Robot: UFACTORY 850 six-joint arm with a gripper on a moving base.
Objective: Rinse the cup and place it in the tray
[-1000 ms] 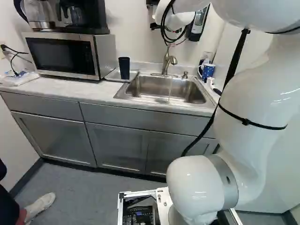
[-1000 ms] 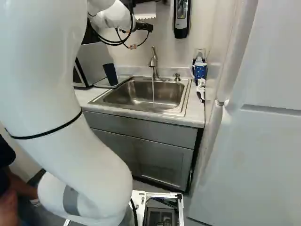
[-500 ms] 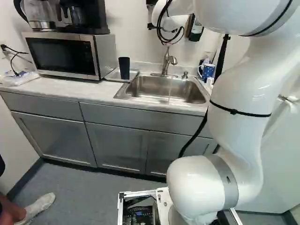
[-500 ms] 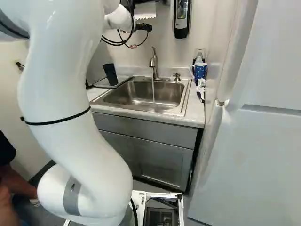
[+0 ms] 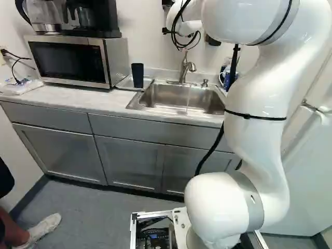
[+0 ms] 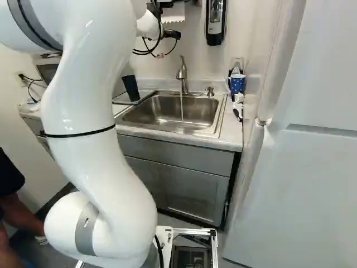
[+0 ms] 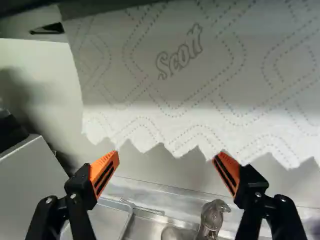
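Left base view: a dark, tapered tumbler-shaped cup [image 5: 137, 75] stands on a shallow grey tray [image 5: 123, 83], between the silver-and-black microwave [image 5: 67, 61] and the rectangular steel sink [image 5: 133, 104]; water runs from a curved metal faucet [image 5: 184, 69]. Right base view: the black gripper [image 6: 172, 34], partly visible, is near the wall. Wrist view: the gripper [image 7: 166, 170] is open and empty, its orange pads [image 7: 105, 170] wide apart before white paper towel [image 7: 200, 75].

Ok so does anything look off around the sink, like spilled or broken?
One thing: the faucet is on, its water running into the sink with no cup under it. The dark cup stands on the tray beside it. I see no spill or damage.
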